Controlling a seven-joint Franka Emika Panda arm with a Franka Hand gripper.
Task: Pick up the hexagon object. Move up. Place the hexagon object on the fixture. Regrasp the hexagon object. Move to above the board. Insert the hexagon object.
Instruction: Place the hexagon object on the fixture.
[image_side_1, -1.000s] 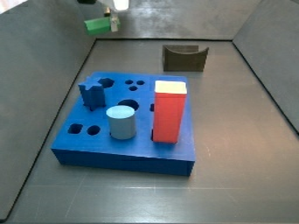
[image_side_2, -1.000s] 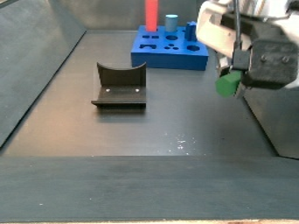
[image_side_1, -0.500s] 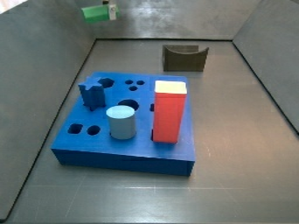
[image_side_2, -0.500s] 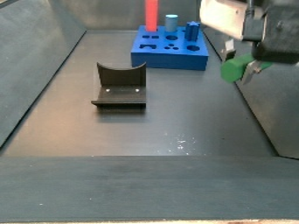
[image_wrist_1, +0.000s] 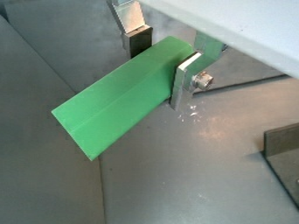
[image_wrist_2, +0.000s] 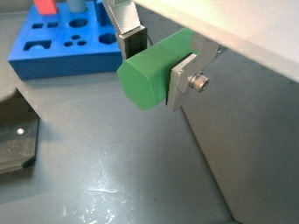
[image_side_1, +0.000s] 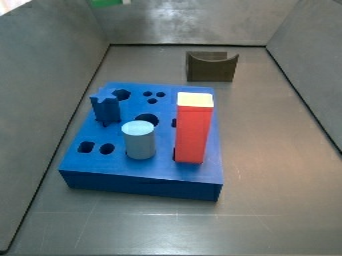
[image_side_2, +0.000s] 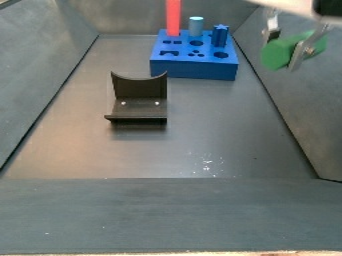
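Note:
My gripper (image_wrist_1: 163, 59) is shut on the bright green hexagon object (image_wrist_1: 117, 103), its silver plates pressed on opposite sides of one end, also seen in a wrist view (image_wrist_2: 152, 70). In a side view the gripper (image_side_2: 297, 40) holds the hexagon object (image_side_2: 277, 52) high at the right wall, well above the floor. In a side view only a sliver of the hexagon object (image_side_1: 107, 2) shows at the upper edge. The dark brown fixture (image_side_2: 136, 98) stands empty on the floor, apart from the gripper. The blue board (image_side_1: 140, 182) lies beyond it.
A tall red block (image_side_1: 195, 128) and a pale blue cylinder (image_side_1: 139, 140) stand in the board, also visible in a side view (image_side_2: 174, 12). Grey walls enclose the floor; the right wall (image_side_2: 314, 110) is close to the gripper. The fixture (image_side_1: 211, 66) sits behind the board.
The gripper has risen with the green hexagon object in it, going nearly out of one side view's upper edge. Nothing else moved.

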